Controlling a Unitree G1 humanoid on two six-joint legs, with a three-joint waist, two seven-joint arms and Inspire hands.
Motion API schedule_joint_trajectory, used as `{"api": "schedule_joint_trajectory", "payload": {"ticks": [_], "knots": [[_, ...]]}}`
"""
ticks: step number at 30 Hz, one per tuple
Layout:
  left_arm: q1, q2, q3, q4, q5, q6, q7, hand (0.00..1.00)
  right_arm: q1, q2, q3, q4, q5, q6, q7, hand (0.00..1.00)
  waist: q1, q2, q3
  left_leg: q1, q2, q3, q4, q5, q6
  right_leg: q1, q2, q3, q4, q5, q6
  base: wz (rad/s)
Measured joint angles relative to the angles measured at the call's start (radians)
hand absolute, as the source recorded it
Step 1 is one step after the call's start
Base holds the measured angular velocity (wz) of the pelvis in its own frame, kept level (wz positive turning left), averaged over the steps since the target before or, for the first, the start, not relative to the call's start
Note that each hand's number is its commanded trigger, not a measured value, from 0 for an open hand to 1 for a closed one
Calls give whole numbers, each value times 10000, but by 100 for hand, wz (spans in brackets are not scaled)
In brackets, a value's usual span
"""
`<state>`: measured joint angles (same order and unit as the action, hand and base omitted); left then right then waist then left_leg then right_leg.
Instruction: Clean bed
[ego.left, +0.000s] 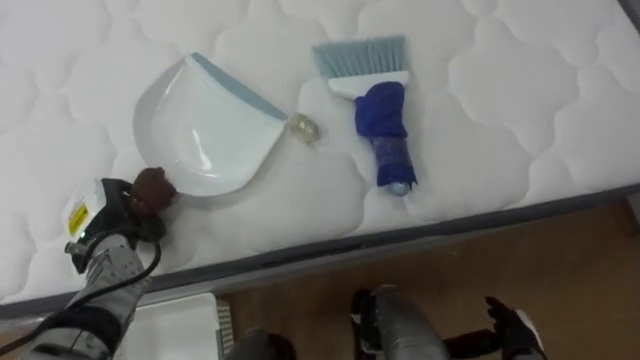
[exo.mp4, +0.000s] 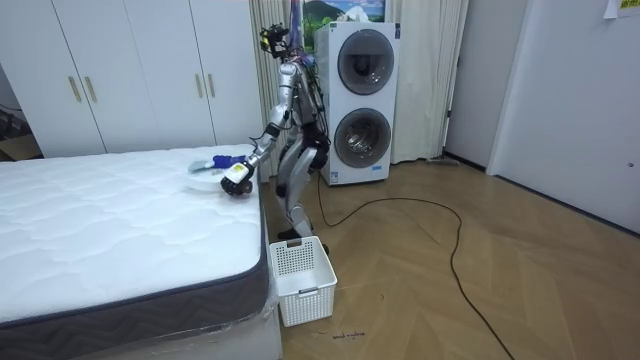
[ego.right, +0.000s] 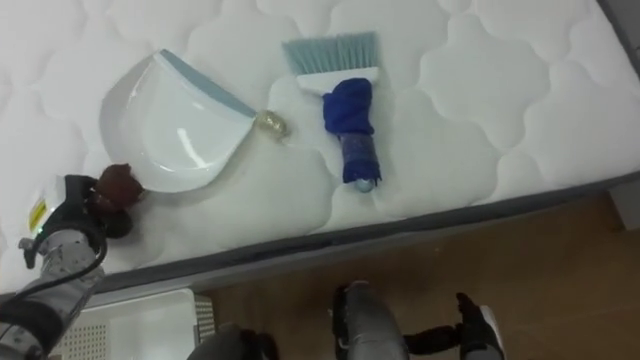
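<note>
At the near edge of the white quilted bed (ego.left: 500, 130), furthest left, the robot's left hand (ego.left: 122, 212) lay on the mattress with its dark fingers clamped round the brown-wrapped handle (ego.left: 155, 187) of a white dustpan (ego.left: 205, 125). The pan lay flat, its blue-edged lip turned toward the right. Just off that lip sat a small crumpled scrap (ego.left: 303, 127), touching or very nearly touching the rim. Further right, apart from the scrap, a hand brush (ego.left: 372, 75) lay on the bed, pale blue bristles pointing away from the robot and its grip wrapped in dark blue cloth. Lowest and furthest right, the right hand (ego.left: 512, 325) hung over the wooden floor (ego.left: 570, 255), fingers loose and apart, holding nothing. From across the room, the robot stood at the bedside beside a white slatted basket (exo.mp4: 300, 280).
</note>
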<state>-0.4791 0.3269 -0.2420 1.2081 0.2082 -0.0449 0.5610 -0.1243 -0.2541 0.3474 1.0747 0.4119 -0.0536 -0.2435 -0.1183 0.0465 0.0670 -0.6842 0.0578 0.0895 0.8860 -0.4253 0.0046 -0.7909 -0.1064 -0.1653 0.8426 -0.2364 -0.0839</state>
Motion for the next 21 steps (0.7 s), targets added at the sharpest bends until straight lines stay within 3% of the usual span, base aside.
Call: {"api": "schedule_joint_trajectory", "payload": {"ticks": [5,6,9,15,21], "knots": [[317,-1,39,-12,325,-134,630,100,38,51,-361,-529,450,-228,-412,0,111,25,-43,322,7,1,-348,95,-2,341,31,-46,-340,62,23,1],[497,0,86,-30,511,-221,775,100,131,94,-622,-711,469,-307,-461,0,134,85,-113,353,28,-1,-412,107,0,406,43,-84,-441,74,40,6],[826,-2,86,-58,709,-416,983,100,177,219,-1030,-752,476,-632,-683,0,99,132,-180,527,-3,15,-648,175,24,600,27,-93,-638,112,103,6],[1061,1,74,-100,1132,-553,1056,100,156,224,-1305,-948,404,-1001,-840,0,169,107,-216,862,-52,62,-1214,369,72,932,32,-116,-1170,270,198,2],[1536,24,21,-118,1596,-1101,1342,100,78,234,-1348,-1313,370,-1187,-1212,0,255,13,-266,1141,-147,303,-1595,477,136,1016,20,52,-1353,316,268,-6]]}}
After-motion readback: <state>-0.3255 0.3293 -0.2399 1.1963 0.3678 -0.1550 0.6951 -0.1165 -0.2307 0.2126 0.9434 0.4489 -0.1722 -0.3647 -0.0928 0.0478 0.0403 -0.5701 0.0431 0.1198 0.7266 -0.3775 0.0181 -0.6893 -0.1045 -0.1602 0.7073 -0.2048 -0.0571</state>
